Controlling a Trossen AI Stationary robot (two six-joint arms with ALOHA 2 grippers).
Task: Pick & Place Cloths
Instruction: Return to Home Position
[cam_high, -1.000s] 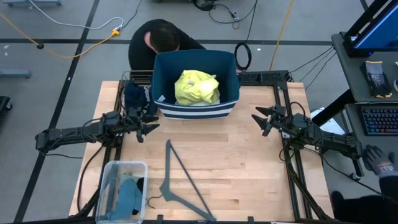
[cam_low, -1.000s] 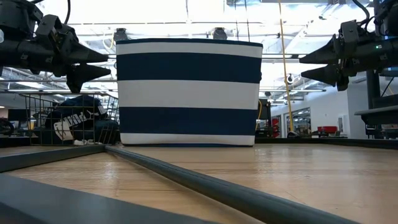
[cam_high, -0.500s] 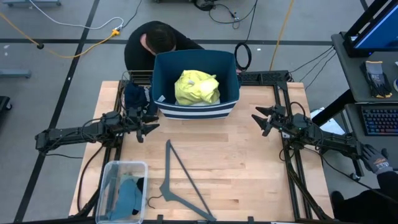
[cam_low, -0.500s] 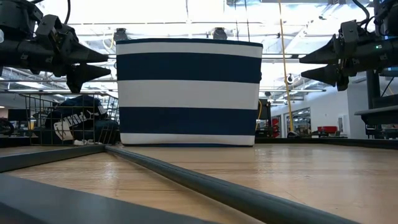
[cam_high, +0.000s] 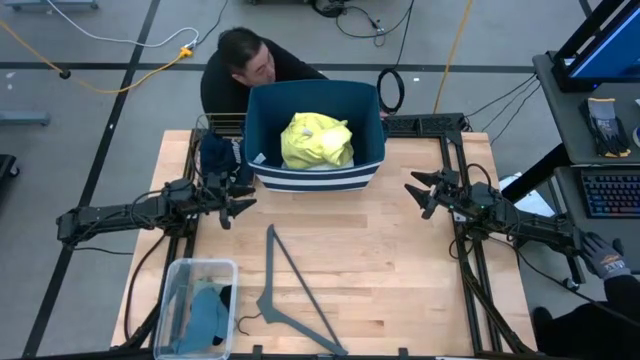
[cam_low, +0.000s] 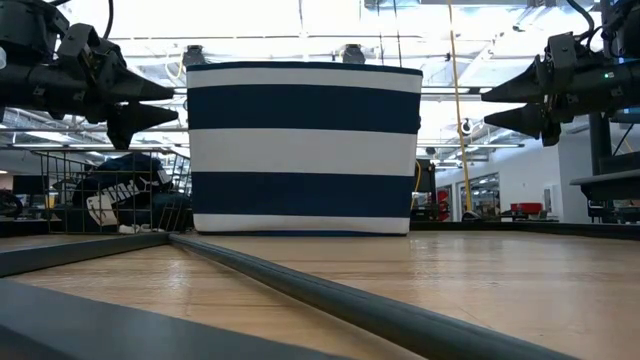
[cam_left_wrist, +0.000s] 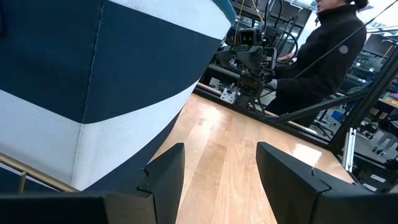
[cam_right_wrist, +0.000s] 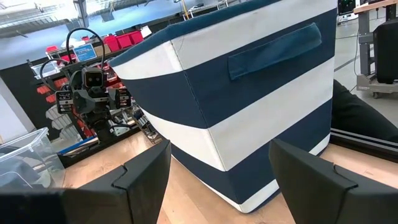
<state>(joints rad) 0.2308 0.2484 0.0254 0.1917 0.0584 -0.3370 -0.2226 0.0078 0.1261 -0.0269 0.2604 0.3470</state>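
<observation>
Homing seems the step in hand, yellow cloth (cam_high: 317, 141) in the striped bin (cam_high: 264, 171): left claw (cam_high: 240, 212) mid-left, right claw (cam_high: 415, 199) mid-right hover empty, fingers apart; next, arms merely settle.

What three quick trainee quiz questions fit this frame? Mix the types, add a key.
1. True or false: the yellow cloth lies inside the striped blue bin.
2. Where is the grey hanger? A: flat on the table top. B: in the clear bin. C: hung on the blue bin's rim.
3. Fill in: the left gripper and the right gripper both stand ____, holding nothing.
Key: 1 true; 2 A; 3 open.
</observation>
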